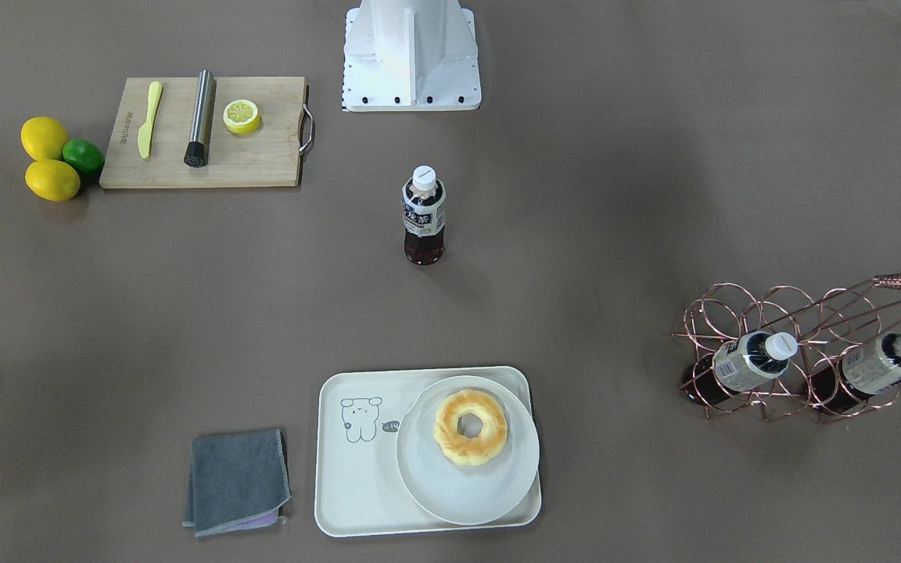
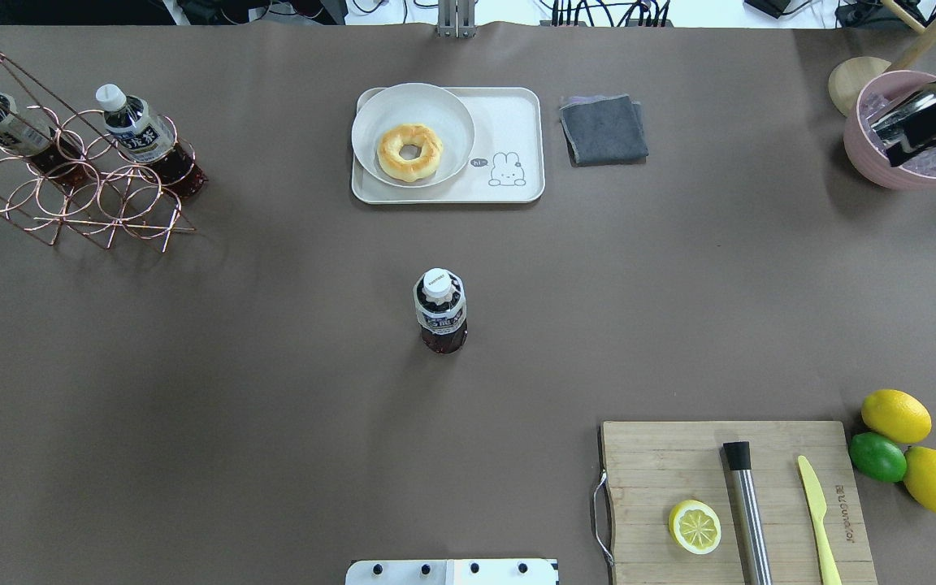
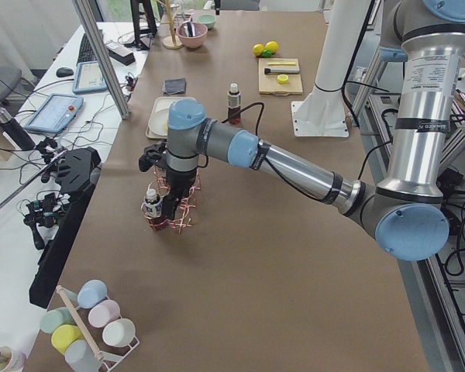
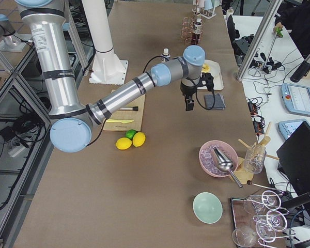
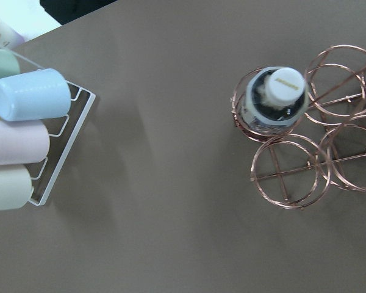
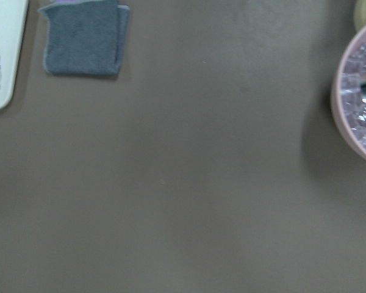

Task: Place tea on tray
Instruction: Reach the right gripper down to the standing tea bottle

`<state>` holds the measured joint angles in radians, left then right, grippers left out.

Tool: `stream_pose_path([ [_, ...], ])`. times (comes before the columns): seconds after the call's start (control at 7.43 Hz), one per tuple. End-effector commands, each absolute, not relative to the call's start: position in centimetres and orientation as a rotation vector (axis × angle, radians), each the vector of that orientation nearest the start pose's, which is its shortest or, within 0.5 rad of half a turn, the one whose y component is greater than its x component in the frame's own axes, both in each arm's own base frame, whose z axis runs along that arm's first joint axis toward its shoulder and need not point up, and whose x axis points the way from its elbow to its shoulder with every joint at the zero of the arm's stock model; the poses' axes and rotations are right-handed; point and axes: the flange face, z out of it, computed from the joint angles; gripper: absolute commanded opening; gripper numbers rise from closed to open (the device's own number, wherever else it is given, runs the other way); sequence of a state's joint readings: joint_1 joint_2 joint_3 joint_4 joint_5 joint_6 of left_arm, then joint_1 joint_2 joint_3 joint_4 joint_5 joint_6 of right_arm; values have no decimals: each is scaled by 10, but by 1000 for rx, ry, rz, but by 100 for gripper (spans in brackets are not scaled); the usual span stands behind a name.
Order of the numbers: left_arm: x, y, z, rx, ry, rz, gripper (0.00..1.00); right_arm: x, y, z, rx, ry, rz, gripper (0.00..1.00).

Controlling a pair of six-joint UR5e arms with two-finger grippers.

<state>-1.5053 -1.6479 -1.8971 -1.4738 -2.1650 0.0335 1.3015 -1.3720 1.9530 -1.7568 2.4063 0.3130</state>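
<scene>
At the far left of the overhead view, a copper wire rack [image 2: 70, 195] holds two tilted bottles [image 2: 143, 134] of the same dark drink. In the left side view the left end effector [image 3: 173, 211] hangs over this rack, close beside one white cap. Its fingers are wide apart. Further right, at the far edge of the worktop [image 2: 192, 366], lies the cream tray [image 2: 517, 114]. A round plate [image 2: 452, 106] carrying a doughnut [image 2: 409, 152] fills the tray's left half. The tea bottle [image 2: 440, 313] stands upright alone at mid-worktop, well apart from the tray, on its robot side, with nothing touching it. Just right of the tray lies a folded grey cloth [image 2: 603, 128]. In the right side view the right end effector [image 4: 189, 105] hangs above the worktop near that cloth, and it is wide open too. On the near right, a wooden cutting board [image 2: 679, 455] carries a lemon half [image 2: 695, 526], a metal rod [image 2: 748, 512] and a yellow knife [image 2: 817, 516]. Two lemons [image 2: 896, 415] and a lime [image 2: 877, 457] lie just beside the board. At the far right, a pink bowl [image 2: 862, 154] holds a metal scoop [image 2: 919, 118].
</scene>
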Motion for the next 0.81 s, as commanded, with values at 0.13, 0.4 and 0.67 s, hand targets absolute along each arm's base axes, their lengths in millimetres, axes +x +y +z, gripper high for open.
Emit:
stream_pose_path([
  [0.13, -74, -511, 512, 248, 588, 120, 98, -273, -506, 215, 100, -886, -47, 100],
  [0.4, -77, -514, 530, 234, 582, 154, 98, -331, -484, 146, 73, -881, 24, 100],
  [0.67, -81, -516, 533, 230, 582, 151, 98, -376, -473, 109, 76, -891, 24, 100],
])
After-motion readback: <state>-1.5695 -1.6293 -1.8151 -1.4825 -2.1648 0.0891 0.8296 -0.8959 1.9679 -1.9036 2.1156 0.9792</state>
